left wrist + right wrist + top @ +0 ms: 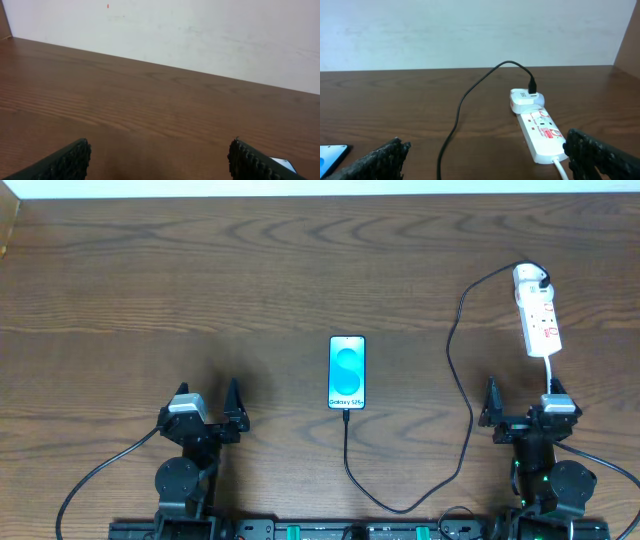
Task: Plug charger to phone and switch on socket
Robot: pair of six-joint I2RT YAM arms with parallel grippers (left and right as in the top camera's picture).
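The phone (347,372) lies flat at the table's middle, its light blue screen up; a corner shows in the right wrist view (331,155) and the left wrist view (283,163). The charger's black cable (460,395) meets the phone's near end, loops along the front and runs up to the white adapter (529,278), seated in the far end of the socket (540,323). In the right wrist view the adapter (525,100) sits on the socket (542,132). My left gripper (208,402) is open and empty, left of the phone. My right gripper (520,404) is open and empty, just below the socket.
The socket's white cord (550,372) runs down toward my right arm. A pale wall (470,30) stands behind the table's far edge. A wooden panel (8,225) borders the far left corner.
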